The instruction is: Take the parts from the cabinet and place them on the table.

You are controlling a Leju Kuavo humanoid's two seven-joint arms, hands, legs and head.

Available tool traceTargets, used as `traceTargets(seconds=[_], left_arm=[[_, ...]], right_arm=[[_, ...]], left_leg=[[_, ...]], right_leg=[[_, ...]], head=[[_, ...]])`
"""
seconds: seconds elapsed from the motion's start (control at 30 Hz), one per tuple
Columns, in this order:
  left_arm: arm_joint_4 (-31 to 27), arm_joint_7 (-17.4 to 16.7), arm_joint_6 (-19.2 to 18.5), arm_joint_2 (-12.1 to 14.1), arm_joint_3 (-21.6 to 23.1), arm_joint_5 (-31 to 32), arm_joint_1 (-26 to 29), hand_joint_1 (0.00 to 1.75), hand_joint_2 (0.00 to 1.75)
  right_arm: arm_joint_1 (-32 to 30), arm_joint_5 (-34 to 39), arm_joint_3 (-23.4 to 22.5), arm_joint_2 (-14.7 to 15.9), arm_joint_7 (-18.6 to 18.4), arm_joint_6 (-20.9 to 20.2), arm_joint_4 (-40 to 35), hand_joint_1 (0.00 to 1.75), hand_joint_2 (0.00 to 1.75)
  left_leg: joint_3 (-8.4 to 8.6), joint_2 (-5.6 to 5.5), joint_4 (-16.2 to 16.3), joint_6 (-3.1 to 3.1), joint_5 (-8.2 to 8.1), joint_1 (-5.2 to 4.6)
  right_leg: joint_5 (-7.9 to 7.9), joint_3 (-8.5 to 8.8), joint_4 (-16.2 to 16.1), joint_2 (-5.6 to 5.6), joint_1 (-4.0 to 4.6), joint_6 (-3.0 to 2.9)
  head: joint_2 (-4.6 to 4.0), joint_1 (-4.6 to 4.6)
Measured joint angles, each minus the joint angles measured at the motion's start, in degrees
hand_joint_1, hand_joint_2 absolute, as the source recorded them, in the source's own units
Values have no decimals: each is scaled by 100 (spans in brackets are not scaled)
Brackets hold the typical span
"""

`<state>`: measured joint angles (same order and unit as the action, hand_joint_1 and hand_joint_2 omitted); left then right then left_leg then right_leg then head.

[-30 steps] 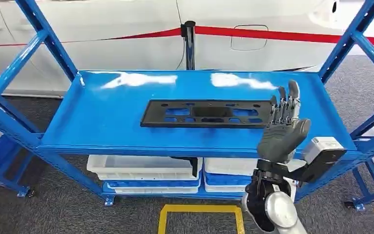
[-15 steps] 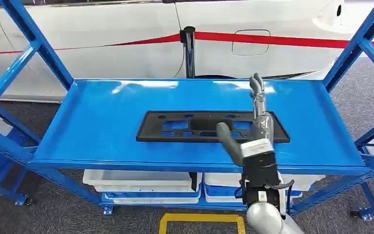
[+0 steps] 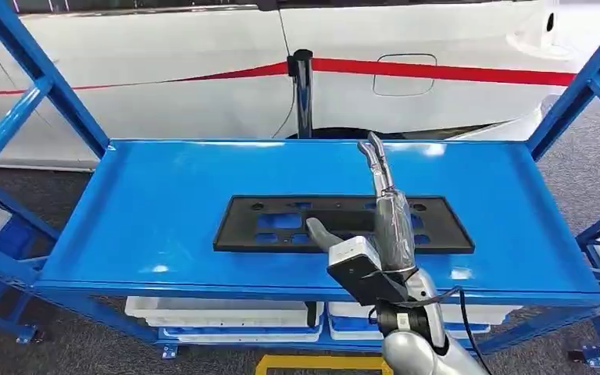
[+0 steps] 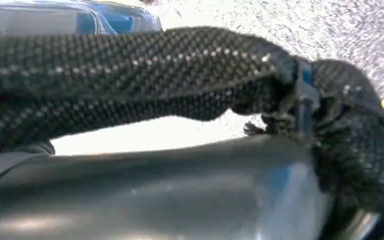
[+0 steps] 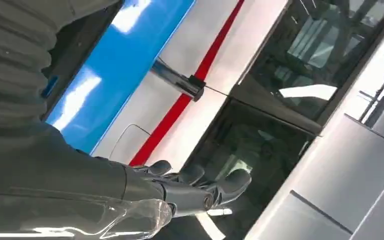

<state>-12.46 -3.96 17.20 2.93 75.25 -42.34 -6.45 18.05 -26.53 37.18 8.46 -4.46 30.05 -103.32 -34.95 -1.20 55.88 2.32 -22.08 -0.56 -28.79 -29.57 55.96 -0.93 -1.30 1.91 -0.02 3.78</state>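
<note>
- The blue cabinet (image 3: 125, 226) stood before a white car (image 3: 164, 70), with a red barrier belt (image 3: 469, 73) and its post (image 3: 303, 86) between them.
- The black part (image 3: 273, 223) lay flat on the top shelf, near the front edge.
- The right hand (image 3: 387, 211) reached over the part's right half, fingers (image 5: 195, 187) stretched out, holding nothing.
- I could not tell how the left hand was set.

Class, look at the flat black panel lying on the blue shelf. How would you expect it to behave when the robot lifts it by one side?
The black panel is long, thin and full of cutouts, so it is probably light and may flex or sag. Lying flat on the glossy blue shelf, it would likely slide rather than tip. The right hand above it is open.
</note>
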Motion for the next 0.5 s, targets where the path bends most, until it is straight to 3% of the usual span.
traceTargets(seconds=[0.03, 0.07, 0.1, 0.17, 0.2, 0.23, 0.27, 0.3, 0.37, 0.4, 0.43, 0.5], left_arm=[[0, 0, 0, 0, 0, 0, 4, 0, 0], [0, 11, 0, -7, 0, 2, 16, 0, 0], [0, 30, -2, -5, 0, 7, 20, 0, 0], [0, 50, -7, -11, 2, 4, 27, 0, 0], [0, 52, -7, -15, 2, 4, 28, 0, 0], [0, 52, -7, -15, 0, 4, 31, 0, 0], [0, 61, -7, -15, 2, 13, 36, 0, 0], [0, 76, -7, -15, 2, 20, 46, 0, 0], [0, 103, -11, -15, 0, 57, 50, 0, 0], [2, 107, -11, 2, 2, 79, 47, 0, 0], [2, 116, -20, 2, 2, 96, 42, 0, 175], [4, 135, -24, 9, 0, 94, 40, 0, 175]], right_arm=[[10, -9, 6, 13, -17, -4, -4, 0, 175], [6, -28, 9, 39, -24, -7, -7, 0, 175], [24, -48, 20, 61, -24, -9, -7, 0, 175], [23, -70, 28, 98, -61, -45, -7, 0, 175], [-2, -112, 35, 125, -85, -131, -7, 0, 175], [-5, -158, 46, 171, -118, -250, -7, 0, 175], [8, -175, 70, 223, -181, -447, -7, 0, 175], [37, -149, 83, 279, -273, -753, -7, 0, 175], [117, -27, 135, 430, -415, -1367, -13, 0, 175], [165, 55, 155, 514, -496, -1673, -15, 0, 175], [193, 140, 188, 570, -555, -1921, -46, 0, 175], [221, 316, 221, 758, -588, -2196, -72, 0, 175]], left_leg=[[57, -4, -78, 25, 2, 28], [164, -6, -159, 40, 19, 71], [232, 2, -203, 72, -4, 82], [282, 11, -203, 141, -35, 89], [304, 10, -203, 140, -59, 89], [329, 5, -199, 140, -91, 95], [360, -8, -191, 125, -123, 104], [400, -11, -180, 104, -163, 119], [467, -16, -119, 31, -266, 148], [462, -19, -84, -27, -321, 120], [440, -25, -22, -61, -367, 94], [455, -24, -65, -75, -367, 118]], right_leg=[[-24, 62, -32, 1, 29, 48], [-69, 104, 18, 15, 0, 60], [-158, 12, 242, 22, 17, 82], [-477, -487, 1088, 23, 8, 115], [-567, -755, 1492, 25, 2, 133], [-532, -941, 1685, 29, -9, 153], [-348, -985, 1587, 34, -30, 175], [-89, -915, 1289, 36, -48, 199], [483, -582, 355, 55, -88, 246], [435, -492, 161, 37, -82, 258], [443, -497, 108, -1, -79, 167], [441, -498, 105, 4, -66, 92]], head=[[0, 0], [0, 0], [0, -13], [0, -17], [0, -20], [0, -22], [0, -22], [0, -24], [0, -24], [0, -28], [0, -22], [0, -18]])
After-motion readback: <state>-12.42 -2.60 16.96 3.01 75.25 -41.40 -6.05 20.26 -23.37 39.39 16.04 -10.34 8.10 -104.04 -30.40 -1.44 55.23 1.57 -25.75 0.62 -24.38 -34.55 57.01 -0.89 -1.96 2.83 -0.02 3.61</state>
